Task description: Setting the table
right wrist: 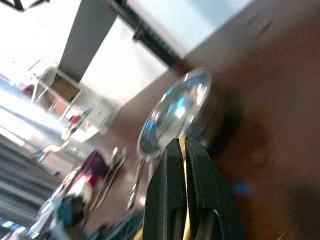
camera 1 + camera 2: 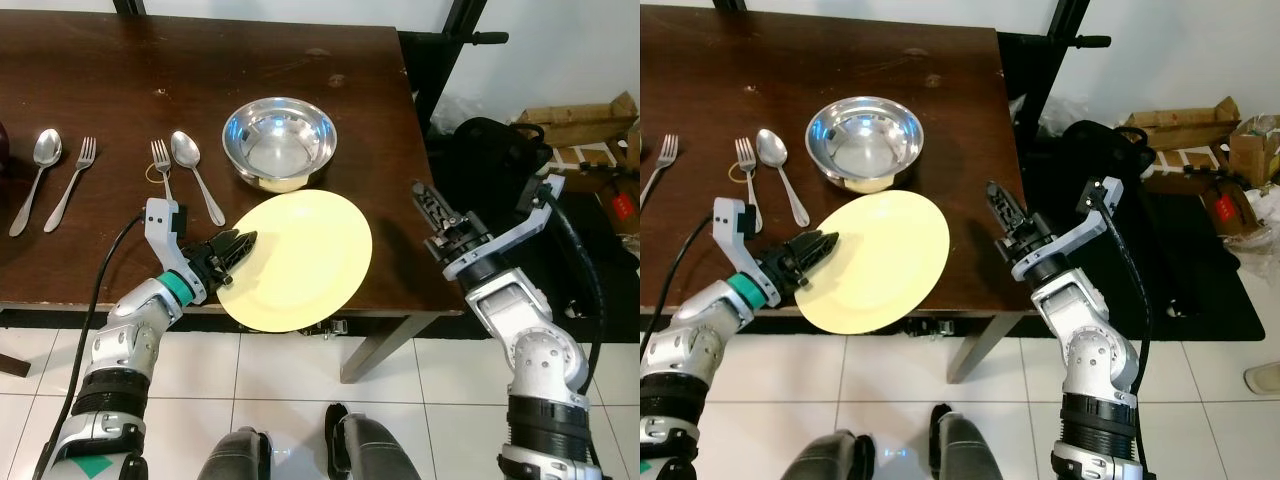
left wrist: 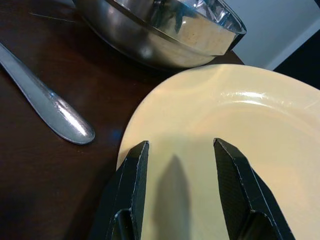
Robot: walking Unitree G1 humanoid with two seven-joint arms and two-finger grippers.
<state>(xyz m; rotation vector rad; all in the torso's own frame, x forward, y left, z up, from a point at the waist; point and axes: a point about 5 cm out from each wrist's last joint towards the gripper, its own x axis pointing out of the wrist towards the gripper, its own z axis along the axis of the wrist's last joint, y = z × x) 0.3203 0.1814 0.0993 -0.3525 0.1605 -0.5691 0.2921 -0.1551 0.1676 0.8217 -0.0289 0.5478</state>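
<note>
Round pale-yellow plate point(image 2: 300, 258) lies at the near edge of the dark wooden surface point(image 2: 120, 90), part overhanging, just in front of the shiny steel bowl point(image 2: 279, 140). Left tool point(image 2: 238, 246) over the plate's left rim, fingers spread, gripping nothing. Right tool point(image 2: 428, 209) off the surface's right edge, fingers pressed together, empty. Two fork-and-spoon pairs point(image 2: 185, 168) already laid. Judged: plate still needs centring.

One plate point(image 2: 300, 260), one steel bowl point(image 2: 279, 142), two spoons point(image 2: 196, 172), two forks point(image 2: 160, 165).
</note>
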